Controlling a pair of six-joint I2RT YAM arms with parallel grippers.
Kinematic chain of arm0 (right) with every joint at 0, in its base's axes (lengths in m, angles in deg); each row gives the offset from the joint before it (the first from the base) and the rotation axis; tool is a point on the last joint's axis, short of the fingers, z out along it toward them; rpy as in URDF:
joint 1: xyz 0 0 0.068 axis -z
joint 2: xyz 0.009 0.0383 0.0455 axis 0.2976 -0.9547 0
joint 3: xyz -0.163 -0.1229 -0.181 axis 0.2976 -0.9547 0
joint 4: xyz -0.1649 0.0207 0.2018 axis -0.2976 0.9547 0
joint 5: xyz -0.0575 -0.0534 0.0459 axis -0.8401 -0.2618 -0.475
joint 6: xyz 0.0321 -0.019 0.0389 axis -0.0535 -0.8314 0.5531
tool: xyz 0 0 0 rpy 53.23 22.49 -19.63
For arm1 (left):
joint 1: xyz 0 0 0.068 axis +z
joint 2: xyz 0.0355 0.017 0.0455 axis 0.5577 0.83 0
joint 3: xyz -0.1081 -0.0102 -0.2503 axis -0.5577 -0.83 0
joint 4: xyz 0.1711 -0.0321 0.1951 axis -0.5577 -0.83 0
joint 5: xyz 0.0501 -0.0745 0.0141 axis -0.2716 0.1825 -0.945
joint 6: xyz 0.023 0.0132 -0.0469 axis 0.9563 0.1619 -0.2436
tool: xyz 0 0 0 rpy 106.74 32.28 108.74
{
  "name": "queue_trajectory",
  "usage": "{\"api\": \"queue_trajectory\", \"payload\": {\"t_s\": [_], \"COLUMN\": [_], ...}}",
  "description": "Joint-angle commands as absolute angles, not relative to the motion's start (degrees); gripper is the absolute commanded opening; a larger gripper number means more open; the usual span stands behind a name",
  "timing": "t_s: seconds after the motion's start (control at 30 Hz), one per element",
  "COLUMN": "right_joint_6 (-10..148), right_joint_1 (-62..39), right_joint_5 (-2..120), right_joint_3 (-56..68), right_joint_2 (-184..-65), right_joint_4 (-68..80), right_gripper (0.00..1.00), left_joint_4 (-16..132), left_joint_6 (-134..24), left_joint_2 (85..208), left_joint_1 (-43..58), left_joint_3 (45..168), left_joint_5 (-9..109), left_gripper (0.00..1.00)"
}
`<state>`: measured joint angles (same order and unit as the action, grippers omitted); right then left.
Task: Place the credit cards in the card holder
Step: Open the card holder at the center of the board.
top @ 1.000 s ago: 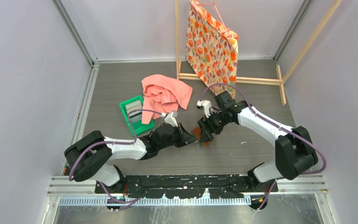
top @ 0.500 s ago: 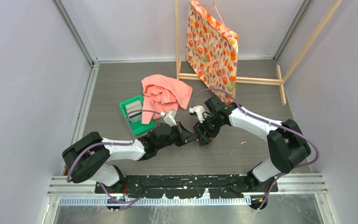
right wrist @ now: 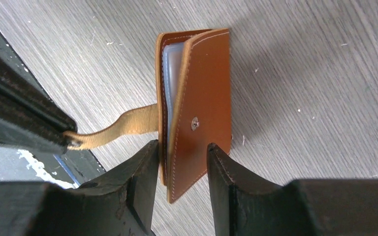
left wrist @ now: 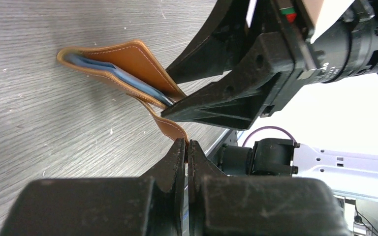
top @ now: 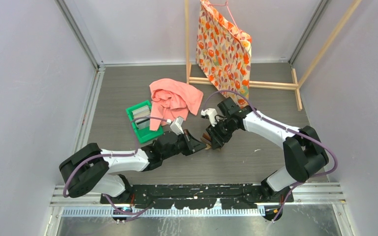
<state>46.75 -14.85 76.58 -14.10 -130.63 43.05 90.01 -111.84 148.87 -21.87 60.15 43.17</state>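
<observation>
The card holder [right wrist: 202, 98] is light, supple leather that will flex and slide on the table [right wrist: 315, 73]. Its loose tab [right wrist: 128, 125] is no firm handle, so the stiffer stitched cover edge is the better place to grip. It is tan with pale stitching, a metal snap stud [right wrist: 194, 124] and pale grey-blue pockets [right wrist: 172, 64], and it stands slightly ajar. The left gripper [left wrist: 187, 145] is pinched tight on the tab's end. The wallet's near edge lies between the fingers of the right gripper [right wrist: 182, 157], which stand apart. I cannot tell whether they press it.
</observation>
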Motion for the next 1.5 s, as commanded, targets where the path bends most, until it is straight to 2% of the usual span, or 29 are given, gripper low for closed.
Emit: {"api": "queue_trajectory", "payload": {"t_s": [0.0, 0.17, 0.3, 0.43, 0.53, 0.57, 0.77, 0.9, 1.13, 1.37, 1.47], "right_joint_6": [45.5, 45.8, 46.6, 47.4, 47.4, 47.1, 44.9, 46.5, 51.2, 52.5, 51.9], "right_joint_1": [-13.8, -12.6, -12.6, -12.6, -12.4, -12.2, -9.1, -6.9, -4.1, -2.7, -2.5], "right_joint_5": [81.2, 82.8, 79.7, 76.1, 74.4, 74.5, 81.4, 81.8, 70.7, 58.1, 57.7], "right_joint_3": [-11.5, -11.1, -11.2, -11.1, -11.0, -10.9, -11.4, -12.7, -10.5, -11.0, -10.9], "right_joint_2": [-129.0, -129.6, -130.6, -131.2, -131.1, -131.0, -127.2, -128.5, -136.6, -137.8, -138.2], "right_joint_4": [44.4, 44.9, 44.1, 43.2, 43.2, 43.5, 46.6, 46.6, 47.0, 44.3, 44.8], "right_gripper": [0.46, 0.47, 0.44, 0.29, 0.04, 0.01, 0.01, 0.01, 0.01, 0.01, 0.02], "left_joint_4": [90.3, 90.9, 91.5, 91.3, 90.2, 89.3, 78.0, 69.1, 60.5, 57.5, 56.4], "left_joint_6": [-110.3, -110.5, -110.8, -110.5, -109.9, -109.5, -107.8, -106.3, -102.6, -100.8, -99.9], "left_joint_2": [147.6, 148.0, 148.2, 148.1, 148.3, 148.5, 150.3, 152.3, 156.7, 155.7, 154.8], "left_joint_1": [-22.0, -22.0, -22.0, -22.0, -22.0, -22.0, -21.9, -21.8, -21.7, -21.6, -21.5], "left_joint_3": [59.0, 58.1, 57.5, 57.2, 56.8, 56.7, 56.5, 59.0, 64.3, 64.7, 64.7], "left_joint_5": [42.8, 43.1, 43.1, 43.0, 42.4, 42.3, 36.1, 32.9, 29.2, 27.0, 26.1], "left_gripper": [0.0, 0.0, 0.0, 0.0, 0.0, 0.0, 0.0, 0.0, 0.0, 0.0, 0.0]}}
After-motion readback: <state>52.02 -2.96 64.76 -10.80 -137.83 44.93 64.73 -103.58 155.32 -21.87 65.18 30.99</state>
